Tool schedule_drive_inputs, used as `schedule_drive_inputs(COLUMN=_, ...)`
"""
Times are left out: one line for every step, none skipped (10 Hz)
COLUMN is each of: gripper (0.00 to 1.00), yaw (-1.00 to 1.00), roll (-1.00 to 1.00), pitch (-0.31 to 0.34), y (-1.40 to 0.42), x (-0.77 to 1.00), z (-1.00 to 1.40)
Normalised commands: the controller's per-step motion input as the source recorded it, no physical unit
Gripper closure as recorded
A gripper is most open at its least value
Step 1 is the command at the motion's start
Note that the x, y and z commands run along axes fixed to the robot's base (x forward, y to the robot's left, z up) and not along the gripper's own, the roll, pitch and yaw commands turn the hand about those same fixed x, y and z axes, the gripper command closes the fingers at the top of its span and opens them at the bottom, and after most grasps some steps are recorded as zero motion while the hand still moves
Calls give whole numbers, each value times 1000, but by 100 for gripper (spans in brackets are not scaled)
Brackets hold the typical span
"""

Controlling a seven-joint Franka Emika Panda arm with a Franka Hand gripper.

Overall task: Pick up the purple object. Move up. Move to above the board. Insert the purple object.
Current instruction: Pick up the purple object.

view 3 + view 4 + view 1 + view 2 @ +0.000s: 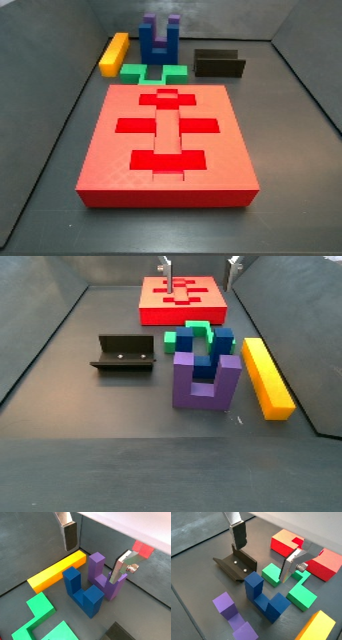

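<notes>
While the gripper [264,556] hangs above the pieces with its jaws wide and empty, the purple object [206,382] stands upright on the desk, clear of the blue block [214,350], well apart from the board [183,295] at 12 o'clock.

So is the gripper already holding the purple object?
No, in a wrist view the gripper hangs open above the purple object, its fingers clear of it.
</notes>
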Motion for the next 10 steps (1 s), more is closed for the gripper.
schedule_drive_inputs(gripper=0, yaw=0, roll=0, pitch=0, y=23, x=-57, z=0)
schedule_drive_inputs(gripper=0, yaw=0, roll=0, pitch=21, y=49, x=20, z=-189)
schedule_drive_inputs(gripper=0, yaw=-71, roll=-63, pitch=0, y=686, x=220, z=-209)
schedule_drive_inputs(gripper=0, yaw=-123, roll=-129, pitch=-13, y=823, x=226, z=-66)
schedule_drive_inputs(gripper=0, yaw=-151, roll=-119, pitch=-16, y=809, x=254, z=-51)
schedule_drive_inputs(gripper=0, yaw=-274, roll=-79, pitch=0, y=634, x=549, z=-77)
schedule_drive_inputs(gripper=0, yaw=-489, roll=0, pitch=51, y=417, x=691, z=-140)
schedule_drive_inputs(gripper=0, yaw=-537, roll=0, pitch=43, y=406, x=634, z=-209)
schedule_drive_inputs(gripper=0, yaw=-540, roll=0, pitch=0, y=380, x=583, z=-394)
schedule_drive_inputs(gripper=0, yaw=-406, roll=0, pitch=-94, y=217, x=277, z=-520)
